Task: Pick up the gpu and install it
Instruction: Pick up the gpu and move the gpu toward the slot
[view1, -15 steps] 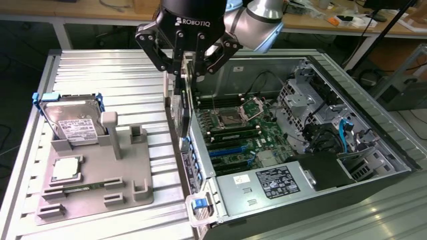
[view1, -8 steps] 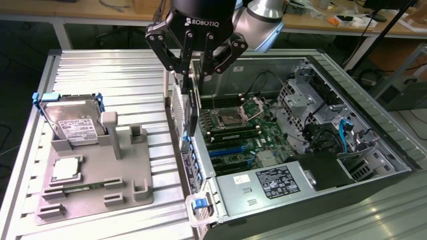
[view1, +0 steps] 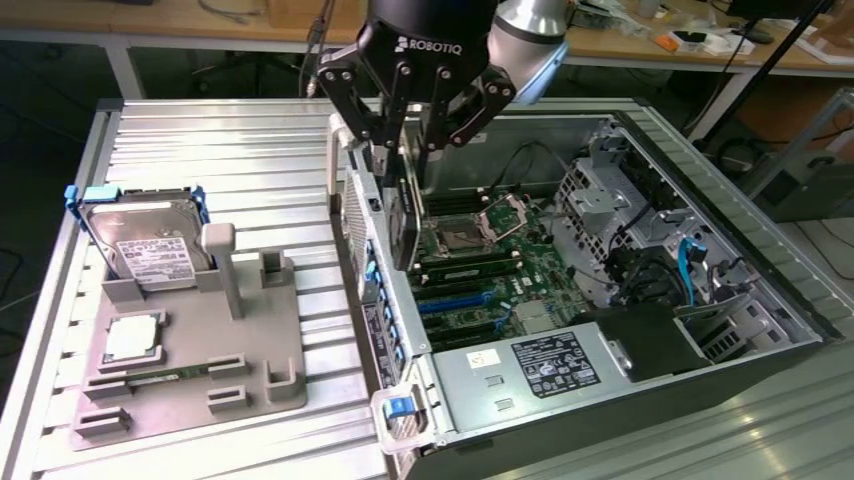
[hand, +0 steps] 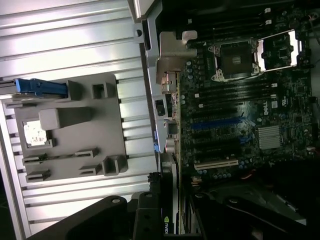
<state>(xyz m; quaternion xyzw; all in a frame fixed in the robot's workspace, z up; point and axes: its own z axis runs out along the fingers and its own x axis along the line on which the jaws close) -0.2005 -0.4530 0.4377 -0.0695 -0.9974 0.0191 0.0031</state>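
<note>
The gpu (view1: 407, 215), a thin black card, hangs upright on its edge over the motherboard (view1: 527, 270) of the open computer case, close to the case's rear wall. My gripper (view1: 411, 150) is shut on its upper edge, one finger on each face. In the wrist view the gpu (hand: 174, 150) appears edge-on, its silver bracket (hand: 170, 60) at the far end and my gripper (hand: 170, 212) clamped on the near end. The blue expansion slots (view1: 461, 300) lie below, a little nearer the power supply than the card. I cannot tell whether the card touches the board.
The case wall (view1: 358, 250) stands right beside the card. A CPU socket (view1: 474, 235) and power supply (view1: 534, 365) sit inside the case. On the exterior view's left, a grey fixture (view1: 254, 370) holds a hard drive (view1: 147, 245) with blue handles and a memory stick (view1: 160, 375).
</note>
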